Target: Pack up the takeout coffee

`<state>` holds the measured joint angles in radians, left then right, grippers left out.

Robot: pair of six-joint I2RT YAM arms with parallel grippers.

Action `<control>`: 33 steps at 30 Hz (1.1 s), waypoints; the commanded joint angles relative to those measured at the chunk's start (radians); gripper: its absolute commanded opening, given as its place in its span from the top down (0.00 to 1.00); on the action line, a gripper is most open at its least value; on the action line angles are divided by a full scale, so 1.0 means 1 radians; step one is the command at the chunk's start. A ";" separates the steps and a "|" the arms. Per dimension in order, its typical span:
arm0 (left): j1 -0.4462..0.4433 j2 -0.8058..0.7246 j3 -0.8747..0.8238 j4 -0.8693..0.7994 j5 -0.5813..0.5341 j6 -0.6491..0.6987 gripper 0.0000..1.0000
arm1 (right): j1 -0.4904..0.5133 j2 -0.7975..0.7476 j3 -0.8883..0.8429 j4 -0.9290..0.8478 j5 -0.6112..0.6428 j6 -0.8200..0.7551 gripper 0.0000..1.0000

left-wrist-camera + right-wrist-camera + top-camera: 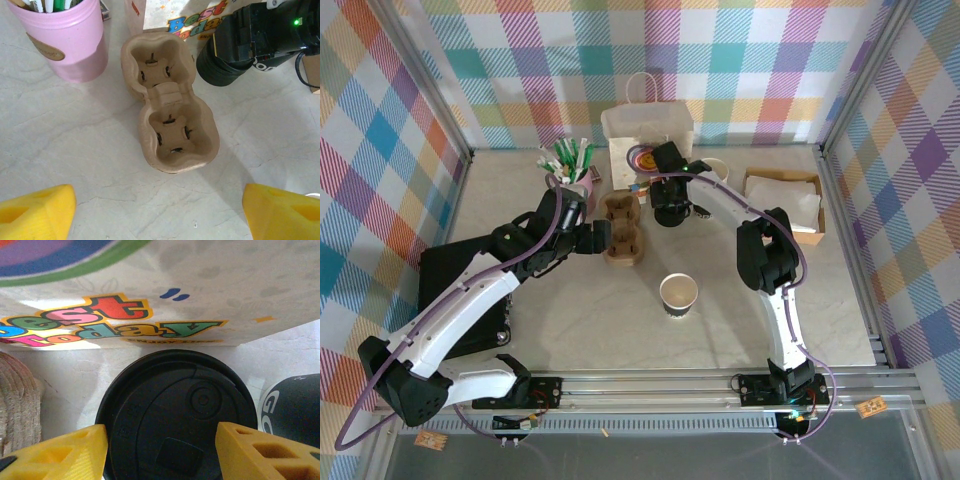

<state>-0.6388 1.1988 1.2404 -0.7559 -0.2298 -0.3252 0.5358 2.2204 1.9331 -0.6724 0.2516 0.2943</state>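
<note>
The takeout coffee (175, 415) stands in front of the printed white paper bag (165, 295), its round black lid facing up. My right gripper (161, 440) is open right above it, one yellow finger over each side of the lid; I cannot tell whether they touch it. From above, the right gripper (670, 205) hides part of the cup. The brown two-cup pulp carrier (170, 105) lies empty on the table. My left gripper (160, 215) is open just short of the carrier's near end, with nothing between its fingers. In the top view the left gripper (602, 240) sits at the carrier's (623, 232) left side.
A pink cup of green-white pens (570, 175) stands left of the carrier. A lidless cream-and-black cup (678, 295) stands mid-table. The bag (648, 135) is at the back, a brown box of napkins (785, 200) at right, a black slab (460, 300) at left. A black lettered object (295, 407) sits beside the coffee.
</note>
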 commanded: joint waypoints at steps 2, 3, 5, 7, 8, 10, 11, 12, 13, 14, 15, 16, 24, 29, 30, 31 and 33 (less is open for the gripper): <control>0.004 0.010 0.033 -0.010 -0.017 -0.006 0.14 | -0.002 -0.019 -0.019 0.000 -0.074 -0.014 0.42; 0.004 0.013 0.035 -0.010 -0.017 -0.005 0.14 | 0.000 -0.025 -0.026 0.002 -0.086 -0.015 0.42; 0.004 0.017 0.039 -0.010 -0.016 -0.006 0.14 | 0.001 -0.034 -0.035 -0.001 -0.111 -0.015 0.43; 0.005 0.021 0.041 -0.010 -0.015 -0.006 0.14 | 0.006 -0.042 -0.040 -0.005 -0.129 -0.023 0.43; 0.006 0.022 0.042 -0.010 -0.017 -0.006 0.14 | 0.008 -0.048 -0.043 -0.007 -0.137 -0.029 0.44; 0.007 0.026 0.045 -0.008 -0.015 -0.005 0.14 | 0.014 -0.055 -0.045 -0.011 -0.141 -0.044 0.44; 0.006 0.027 0.047 -0.008 -0.014 -0.006 0.14 | 0.018 -0.062 -0.046 -0.013 -0.138 -0.053 0.44; 0.005 0.029 0.047 -0.007 -0.015 -0.006 0.14 | 0.020 -0.069 -0.045 -0.015 -0.133 -0.060 0.44; 0.006 0.029 0.049 -0.006 -0.014 -0.005 0.14 | 0.021 -0.077 -0.048 -0.016 -0.127 -0.065 0.44; 0.006 0.030 0.049 -0.005 -0.014 -0.004 0.14 | 0.022 -0.085 -0.048 -0.014 -0.122 -0.069 0.44; 0.006 0.031 0.049 -0.004 -0.014 -0.005 0.14 | 0.022 -0.093 -0.050 -0.014 -0.114 -0.069 0.43; 0.005 0.030 0.048 -0.005 -0.015 -0.006 0.14 | 0.021 -0.101 -0.050 -0.015 -0.103 -0.068 0.43; 0.006 0.027 0.047 -0.009 0.000 -0.024 0.15 | 0.020 -0.115 -0.039 -0.026 -0.027 -0.085 0.25; 0.005 0.025 0.050 -0.026 0.015 -0.031 0.14 | 0.005 -0.095 -0.031 -0.049 -0.009 -0.039 0.22; 0.007 0.026 0.050 -0.029 0.018 -0.031 0.15 | 0.001 -0.092 -0.030 -0.049 -0.018 -0.030 0.22; 0.006 0.027 0.052 -0.031 0.019 -0.031 0.14 | -0.002 -0.088 -0.029 -0.046 -0.028 -0.021 0.22; 0.006 0.026 0.053 -0.035 0.026 -0.030 0.14 | -0.003 -0.078 -0.024 -0.049 -0.040 -0.011 0.22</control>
<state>-0.6380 1.2243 1.2613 -0.7586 -0.2230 -0.3450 0.5415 2.1365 1.8877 -0.7006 0.2195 0.2497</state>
